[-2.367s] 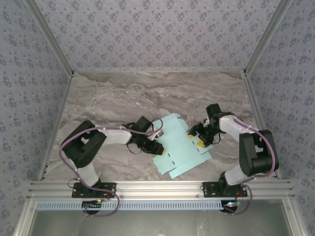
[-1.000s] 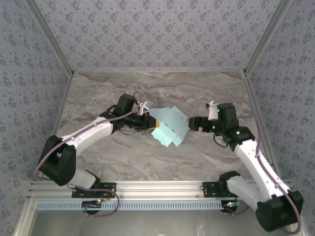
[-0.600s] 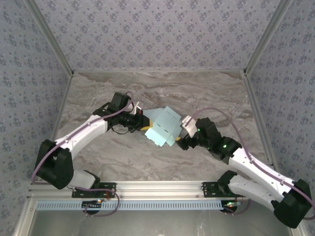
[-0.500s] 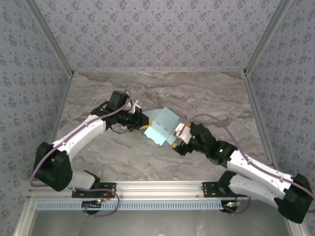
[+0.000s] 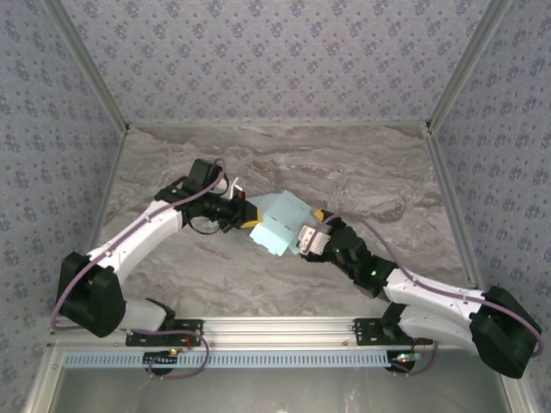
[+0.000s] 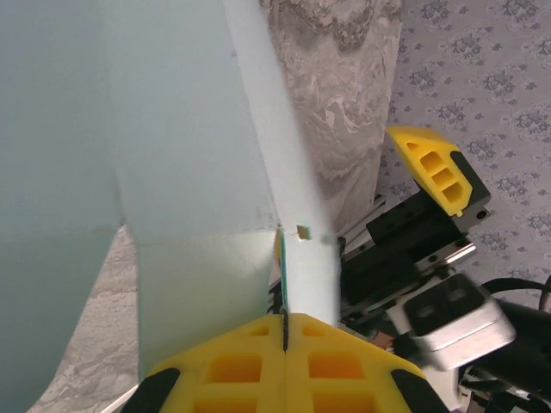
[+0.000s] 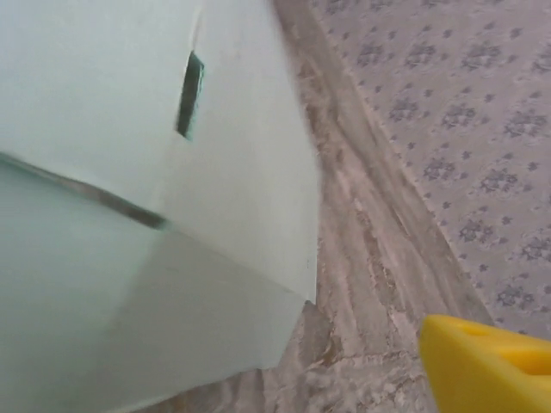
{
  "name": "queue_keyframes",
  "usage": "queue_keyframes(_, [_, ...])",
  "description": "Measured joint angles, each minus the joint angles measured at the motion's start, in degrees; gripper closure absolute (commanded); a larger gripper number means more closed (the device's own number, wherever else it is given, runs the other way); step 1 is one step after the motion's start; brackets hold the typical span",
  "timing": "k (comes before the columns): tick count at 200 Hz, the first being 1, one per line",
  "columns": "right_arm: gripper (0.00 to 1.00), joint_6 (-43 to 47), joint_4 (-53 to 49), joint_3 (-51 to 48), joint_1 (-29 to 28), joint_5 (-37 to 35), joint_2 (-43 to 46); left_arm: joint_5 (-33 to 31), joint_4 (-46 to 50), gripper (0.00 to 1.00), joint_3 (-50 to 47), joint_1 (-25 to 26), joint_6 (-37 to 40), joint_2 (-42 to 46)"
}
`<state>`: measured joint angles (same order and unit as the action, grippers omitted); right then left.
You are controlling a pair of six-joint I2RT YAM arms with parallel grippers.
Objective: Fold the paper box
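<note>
1. Marble table (image 5: 172, 181): the paper box (image 5: 280, 222) does not lie on it. The box hangs over the middle of the table, partly folded, with its panels bent at the creases.
2. Paper box: it sits between the two arms. Its left edge is at the left gripper (image 5: 252, 220) and its near-right edge is at the right gripper (image 5: 312, 232). From above, its longer side seems to slant from near-left to far-right, though the folds make this hard to tell.
3. Left gripper: its yellow pads (image 6: 232, 366) are pressed together on the card's edge. In the left wrist view the sheet rises straight out from between them, so this arm alone carries the box.
4. Right gripper: it is the one nearer the free side. In its wrist view the card lies to the left, and the one yellow fingertip (image 7: 491, 361) seen stands clear of it. The other fingertip is hidden by the card. The jaws look apart and hold nothing.
5. Slit (image 7: 189, 95): it sits in the panel facing the right wrist. The next move probably depends on the free edge below it lying between the right fingers before they close.
</note>
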<state>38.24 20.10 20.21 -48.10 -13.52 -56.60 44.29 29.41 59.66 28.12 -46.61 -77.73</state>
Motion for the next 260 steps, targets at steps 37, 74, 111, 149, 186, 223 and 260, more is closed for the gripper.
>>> queue_keyframes(37, [0.54, -0.13, 2.21, 0.09, 0.61, 2.89, -0.07, 0.00, -0.04, 1.00, 0.74, -0.37, -0.61, 1.86])
queue_keyframes(74, [0.81, -1.68, 5.09, -0.55, 1.01, 2.84, -0.02, 0.00, -0.07, 0.96, 1.79, -0.37, -1.20, 1.99])
queue_keyframes(111, [0.93, -7.04, 6.38, -0.66, 3.08, 2.80, 0.04, 1.01, -0.04, 0.45, 3.21, -1.03, -1.49, 2.16])
queue_keyframes(149, [0.97, -20.59, 1.31, 1.66, 7.45, 4.15, 3.15, -2.29, 1.75, 0.06, 4.15, -7.34, 1.14, 9.14])
queue_keyframes(186, [1.00, -41.42, -11.50, 10.82, 19.41, 9.29, 3.45, -11.50, 2.56, 0.01, 5.73, -8.48, 11.91, 20.98])
queue_keyframes(223, [1.00, -58.49, -26.97, 20.37, 31.01, 18.36, 0.76, -19.43, -10.08, 0.01, -12.41, -5.11, 19.47, 33.27])
queue_keyframes(260, [1.00, -67.69, -38.62, 28.09, 36.87, 29.24, -6.51, -25.75, -20.63, 0.01, -27.61, 6.69, 30.29, 37.00])
